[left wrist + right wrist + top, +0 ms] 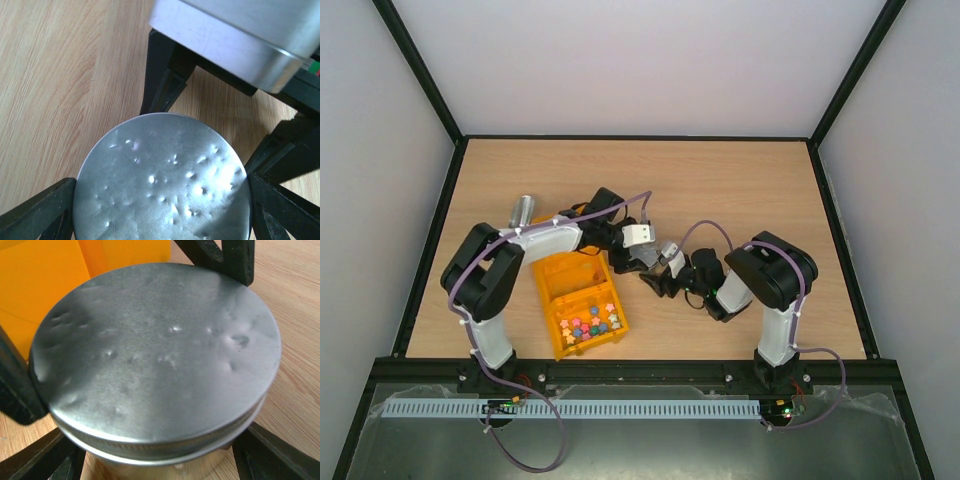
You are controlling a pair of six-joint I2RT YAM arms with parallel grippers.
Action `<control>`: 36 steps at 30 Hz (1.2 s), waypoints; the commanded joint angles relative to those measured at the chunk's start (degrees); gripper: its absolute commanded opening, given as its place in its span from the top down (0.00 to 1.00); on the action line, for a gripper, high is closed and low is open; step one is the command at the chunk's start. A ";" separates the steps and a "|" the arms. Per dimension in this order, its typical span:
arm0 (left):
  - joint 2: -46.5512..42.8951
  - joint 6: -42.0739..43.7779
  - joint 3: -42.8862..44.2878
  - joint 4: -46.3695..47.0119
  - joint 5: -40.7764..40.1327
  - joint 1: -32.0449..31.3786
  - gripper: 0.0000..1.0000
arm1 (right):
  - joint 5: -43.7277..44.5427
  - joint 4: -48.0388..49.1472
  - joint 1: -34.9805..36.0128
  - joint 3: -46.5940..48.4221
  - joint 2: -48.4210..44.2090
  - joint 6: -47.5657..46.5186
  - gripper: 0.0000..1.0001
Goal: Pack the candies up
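Top external: I judged candies [588, 325] light, slippery, better scooped than pinched; left gripper [162, 210], right gripper [155, 440] both clamped jar [155, 350].

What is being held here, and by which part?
A clear jar: the left tool grips its lid at the rim, the right tool its body below the lid.

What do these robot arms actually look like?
Two matching arms: the left arm and right arm mix white tubular links with bulky black joints. A thin lilac cable runs along each. Each ends in a black claw with two wedge-shaped fingers.
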 commanded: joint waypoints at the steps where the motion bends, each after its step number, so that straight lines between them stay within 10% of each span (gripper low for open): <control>1: 3.54 14.25 2.22 -13.91 6.43 -0.07 0.38 | -1.74 1.93 -0.11 -0.49 -0.19 -1.60 0.43; 14: 10.41 22.04 11.58 -23.69 7.26 2.11 0.40 | -0.26 1.89 -0.40 -1.25 -1.45 -1.26 0.37; 24: 16.00 34.66 21.70 -32.67 6.67 5.35 0.32 | -1.36 -2.20 -1.95 -3.66 -9.58 0.41 0.04; 36: 21.56 44.44 31.52 -40.09 5.16 5.52 0.00 | -1.97 -13.75 -2.48 -5.33 -22.27 2.85 0.01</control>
